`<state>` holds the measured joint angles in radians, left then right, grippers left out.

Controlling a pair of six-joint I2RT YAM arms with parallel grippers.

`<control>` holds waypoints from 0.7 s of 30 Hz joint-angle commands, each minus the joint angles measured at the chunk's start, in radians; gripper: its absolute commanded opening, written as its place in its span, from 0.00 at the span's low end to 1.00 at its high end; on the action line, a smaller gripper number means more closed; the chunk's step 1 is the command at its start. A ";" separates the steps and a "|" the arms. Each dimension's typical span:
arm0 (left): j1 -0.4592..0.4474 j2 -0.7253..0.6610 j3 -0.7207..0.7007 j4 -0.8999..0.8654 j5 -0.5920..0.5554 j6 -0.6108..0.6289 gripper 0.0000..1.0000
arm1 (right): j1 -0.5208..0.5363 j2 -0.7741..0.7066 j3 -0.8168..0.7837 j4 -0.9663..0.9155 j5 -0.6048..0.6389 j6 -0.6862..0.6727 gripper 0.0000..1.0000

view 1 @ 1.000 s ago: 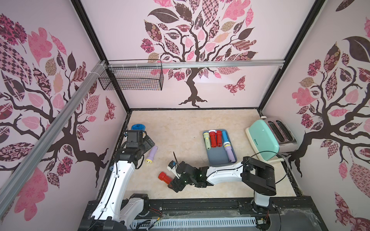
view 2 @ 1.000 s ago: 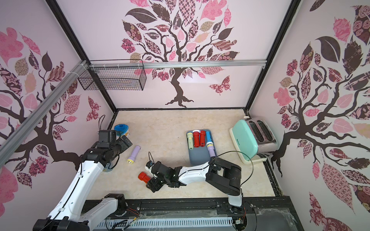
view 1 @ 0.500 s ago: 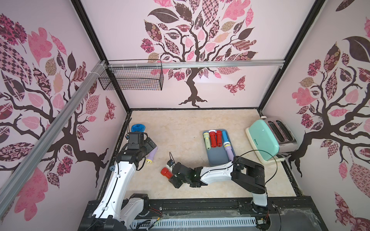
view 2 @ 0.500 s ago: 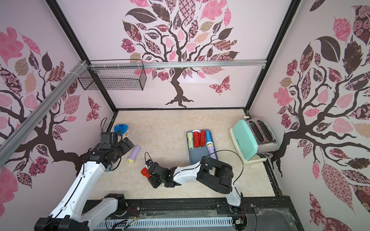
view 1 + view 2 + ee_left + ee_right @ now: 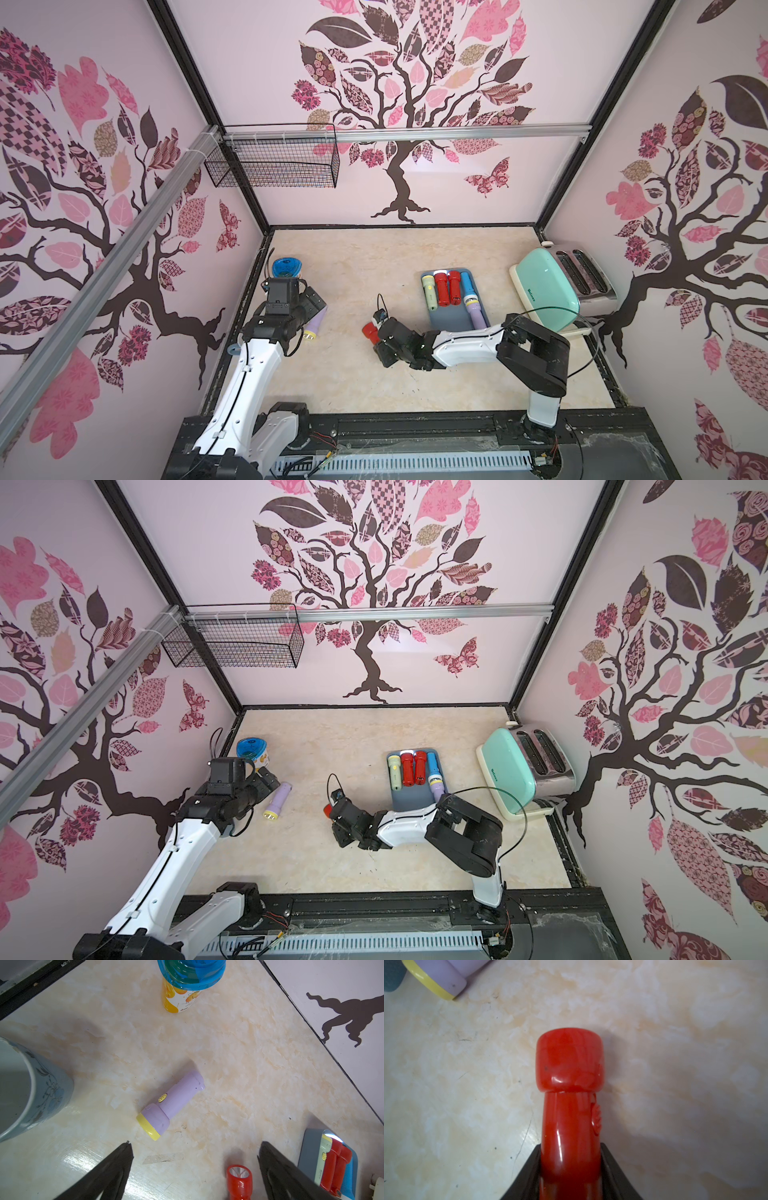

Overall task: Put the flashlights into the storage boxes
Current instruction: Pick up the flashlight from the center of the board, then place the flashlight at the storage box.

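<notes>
Five flashlights (image 5: 442, 289) stowed in tray (image 5: 455, 324); red one (image 5: 569, 1088) clenched by right hand (image 5: 570, 1147); lilac one (image 5: 172, 1103) unstowed near left edge, near released left hand (image 5: 195, 1144).

Tray (image 5: 448, 321): on the table (image 5: 353, 374), right of centre.
Flashlights in tray (image 5: 441, 289): four side by side at its far end, a fifth nearer, on the right side.
Toaster (image 5: 544, 291): right of the tray, by the right wall.
Jar (image 5: 286, 266): far left.
Loose flashlight (image 5: 316, 324): nearer than the jar, just beside the left tool (image 5: 312, 299).
Held flashlight (image 5: 368, 330): left of the tray, clamped in the right tool (image 5: 380, 332).
Wire basket (image 5: 274, 166): high on the far wall, left.
</notes>
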<state>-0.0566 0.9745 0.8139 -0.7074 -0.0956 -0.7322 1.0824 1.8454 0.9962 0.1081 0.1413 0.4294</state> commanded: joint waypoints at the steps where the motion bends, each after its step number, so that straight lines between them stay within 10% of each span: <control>1: 0.003 -0.011 -0.059 0.054 0.021 -0.004 0.98 | -0.048 -0.153 0.000 -0.021 0.006 0.015 0.37; 12: 0.005 0.162 -0.137 0.210 0.069 -0.028 0.91 | -0.385 -0.435 -0.229 -0.065 -0.001 0.054 0.35; 21: -0.004 0.296 -0.127 0.269 0.054 -0.011 0.88 | -0.403 -0.504 -0.361 -0.130 0.211 0.060 0.36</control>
<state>-0.0570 1.2678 0.7029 -0.4793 -0.0399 -0.7559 0.6773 1.3952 0.6388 0.0010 0.2680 0.4755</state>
